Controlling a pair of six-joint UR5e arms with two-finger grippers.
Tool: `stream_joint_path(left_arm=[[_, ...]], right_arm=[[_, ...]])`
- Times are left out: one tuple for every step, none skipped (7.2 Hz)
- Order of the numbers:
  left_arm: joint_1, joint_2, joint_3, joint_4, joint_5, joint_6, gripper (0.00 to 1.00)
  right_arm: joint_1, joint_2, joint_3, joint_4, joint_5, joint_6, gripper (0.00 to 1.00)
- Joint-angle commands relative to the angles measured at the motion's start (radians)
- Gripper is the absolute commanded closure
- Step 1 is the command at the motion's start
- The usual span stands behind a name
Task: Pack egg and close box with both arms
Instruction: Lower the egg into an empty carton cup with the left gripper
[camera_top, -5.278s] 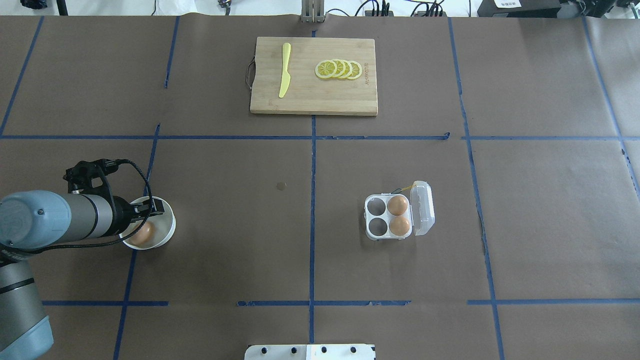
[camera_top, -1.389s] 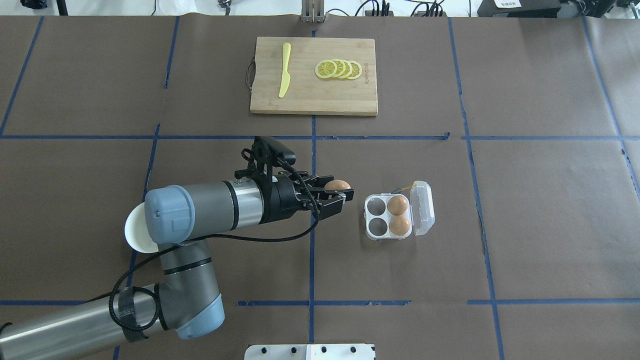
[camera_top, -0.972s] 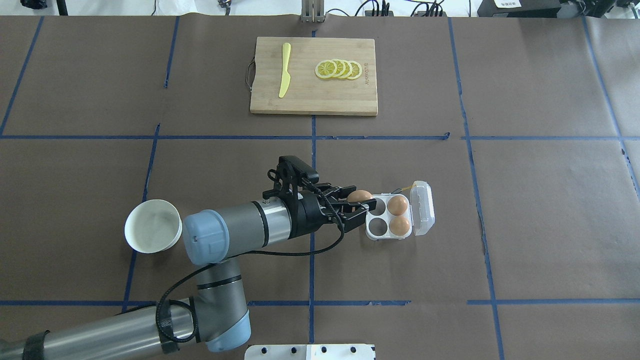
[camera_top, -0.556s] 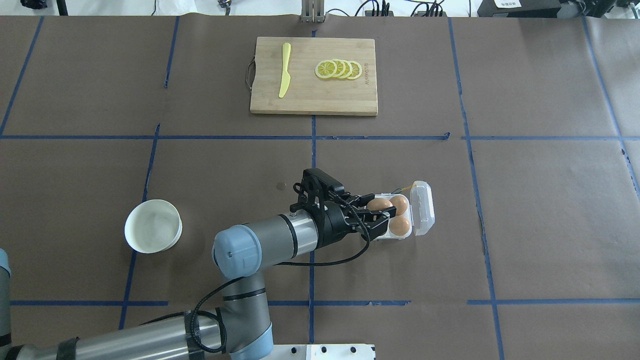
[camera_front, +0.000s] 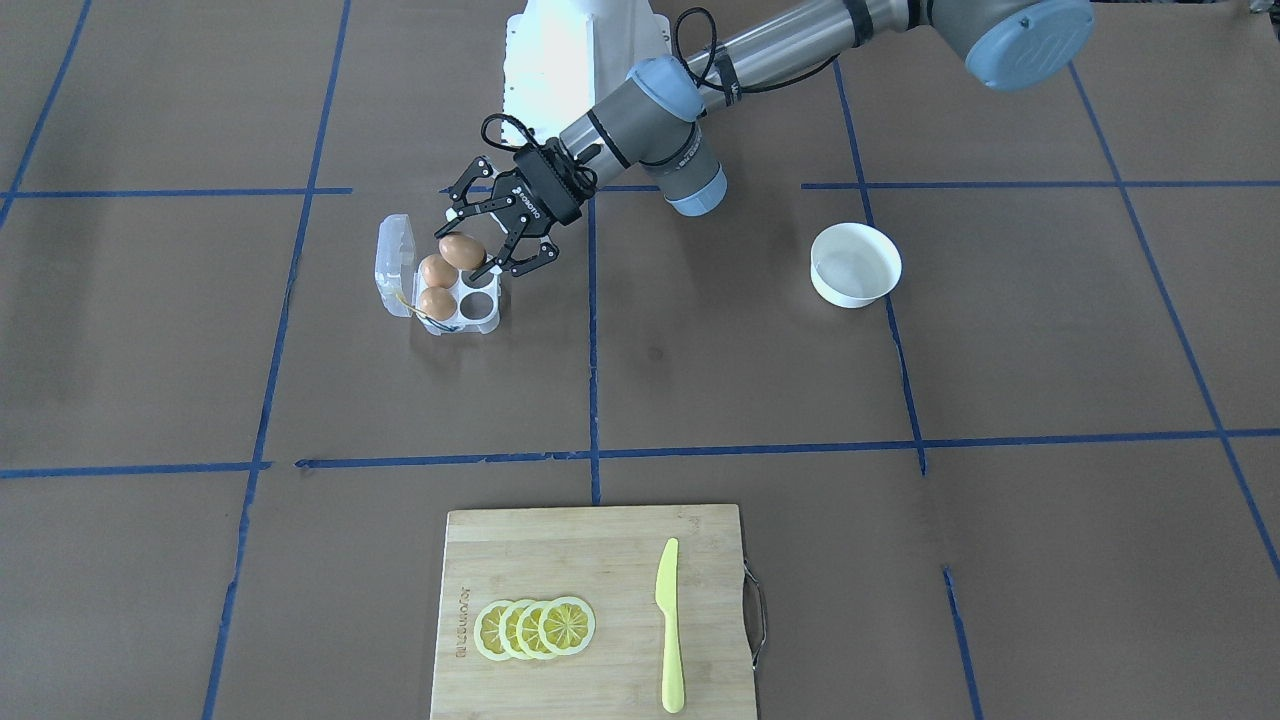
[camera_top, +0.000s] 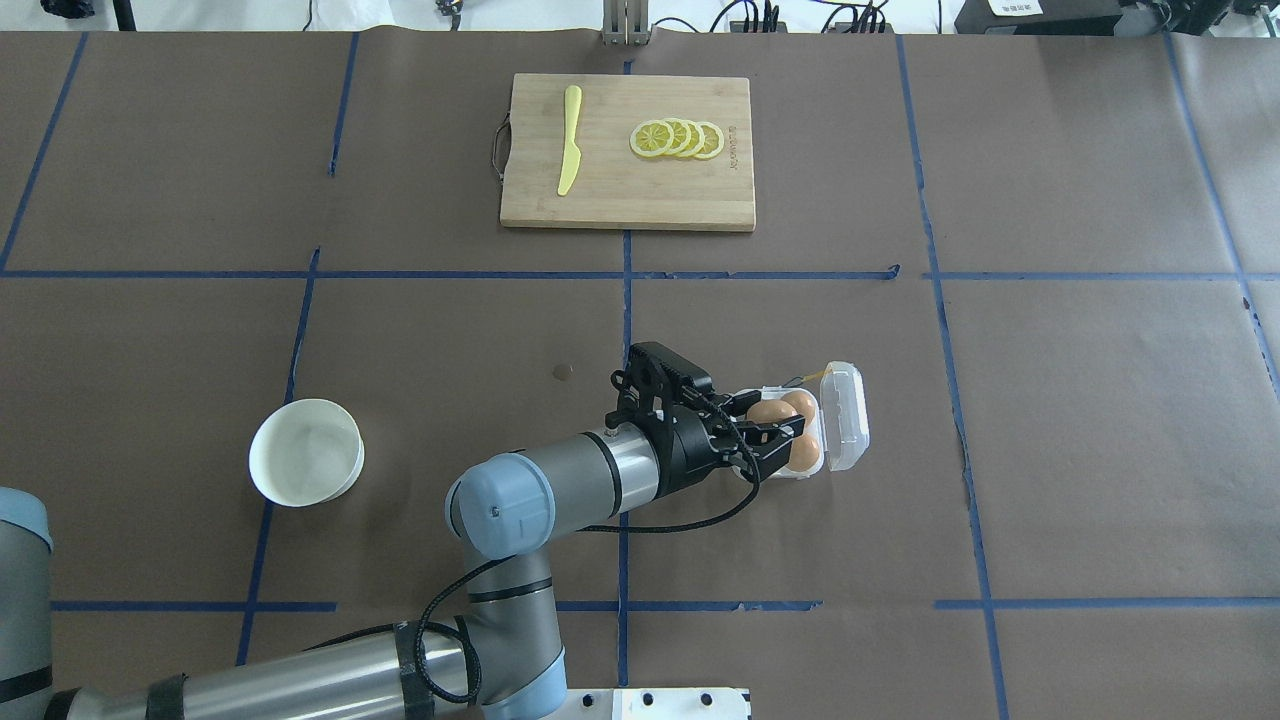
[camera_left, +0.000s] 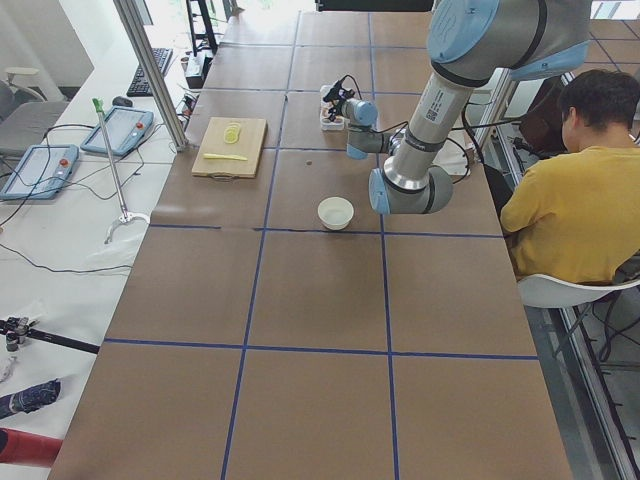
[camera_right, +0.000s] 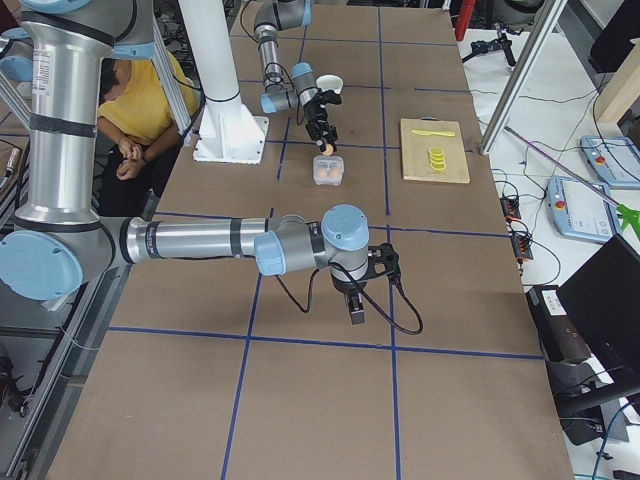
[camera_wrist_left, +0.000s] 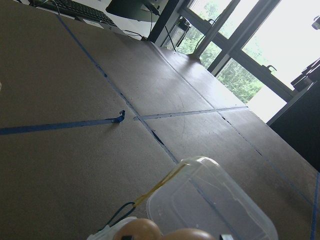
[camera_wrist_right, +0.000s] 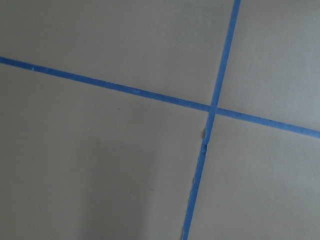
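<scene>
Egg (camera_front: 460, 250) in left hand (camera_front: 463, 253), over box (camera_front: 393, 250)

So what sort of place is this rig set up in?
Probably a robotics lab: a brown-papered table gridded with blue tape, a teach pendant on a side bench, and a person seated alongside.

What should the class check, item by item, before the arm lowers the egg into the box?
1. Egg held firmly by the left gripper: ok, the fingers are closed on it.
2. Lid of the box open: ok.
3. Free cell available: ok, the packed eggs fill only two of the four.
4. Egg centred over a free cell: cannot tell, the gripper hides the cells from above.
5. Right gripper near the box for closing: not ok, it hangs over bare table far away.
</scene>
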Motion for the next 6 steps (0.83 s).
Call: stream_joint_path(left_arm=[[0.003, 0.0, 0.007, 0.006, -0.001, 0.001, 0.87], [0.005, 0.0, 0.015, 0.007, -0.001, 0.001, 0.85], [0.008, 0.0, 0.015, 0.021, -0.001, 0.001, 0.82], [0.011, 0.0, 0.015, 0.023, -0.001, 0.001, 0.8], [0.011, 0.0, 0.015, 0.024, -0.001, 0.001, 0.76], [0.012, 0.0, 0.013, 0.024, -0.001, 0.001, 0.71]], right_arm=[[0.0, -0.001, 0.0, 0.0, 0.0, 0.0, 0.0], [0.0, -0.001, -0.002, 0.0, 0.0, 0.0, 0.0], [0.0, -0.001, -0.002, 0.0, -0.001, 0.0, 0.0], [0.0, -0.003, -0.002, 0.0, 0.0, 0.0, 0.0], [0.0, -0.003, -0.002, 0.0, 0.0, 0.0, 0.0], [0.0, -0.004, -0.002, 0.0, 0.0, 0.0, 0.0]])
